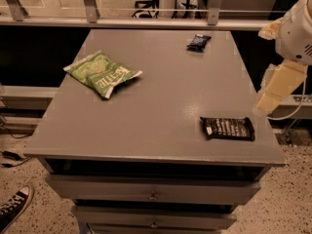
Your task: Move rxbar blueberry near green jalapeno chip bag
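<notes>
While the gripper (279, 87) hangs off the right-hand edge of the grey table (146, 126), just past the tabletop and below the white arm housing (297, 28), how far it is open cannot be told from this view. It is apart from every packet on the table.

The rxbar blueberry (198, 42) lies well away from the gripper, up and to the left of it in the view, close to the table's far edge. The green jalapeno chip bag (102, 74) is farther still from the gripper, across the tabletop on the left side, and well apart from the rxbar blueberry.

Nearest the gripper is a black wrapped bar (228, 128), lying flat just left of and below it, near the table's front right corner. Under the tabletop, drawer fronts (153, 191) show, and a dark sneaker (14, 208) sits on the floor at the lower left.
</notes>
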Action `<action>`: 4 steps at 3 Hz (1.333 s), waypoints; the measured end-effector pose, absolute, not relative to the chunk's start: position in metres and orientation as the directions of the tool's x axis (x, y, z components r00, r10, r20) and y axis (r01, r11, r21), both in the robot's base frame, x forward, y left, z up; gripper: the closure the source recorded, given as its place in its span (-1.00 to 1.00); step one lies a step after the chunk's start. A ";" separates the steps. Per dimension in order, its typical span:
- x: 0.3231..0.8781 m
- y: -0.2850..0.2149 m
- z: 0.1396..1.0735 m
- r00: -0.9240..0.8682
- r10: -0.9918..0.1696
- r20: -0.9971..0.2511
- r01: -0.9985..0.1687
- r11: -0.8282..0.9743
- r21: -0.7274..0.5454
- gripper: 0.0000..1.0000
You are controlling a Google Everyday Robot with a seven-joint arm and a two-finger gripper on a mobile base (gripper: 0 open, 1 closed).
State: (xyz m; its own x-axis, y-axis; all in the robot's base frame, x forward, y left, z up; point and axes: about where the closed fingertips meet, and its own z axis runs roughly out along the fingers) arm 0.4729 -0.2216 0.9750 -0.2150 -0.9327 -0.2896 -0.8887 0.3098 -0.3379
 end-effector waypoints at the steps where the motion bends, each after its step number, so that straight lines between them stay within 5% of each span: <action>1: 0.557 -0.222 0.960 -0.189 -0.869 -0.458 -0.826 0.393 -0.405 -1.00; 3: 0.671 -0.193 0.930 -0.160 -0.714 -0.681 -0.779 0.516 -0.357 -1.00; 4: 0.671 -0.193 0.930 -0.160 -0.714 -0.681 -0.779 0.516 -0.357 -1.00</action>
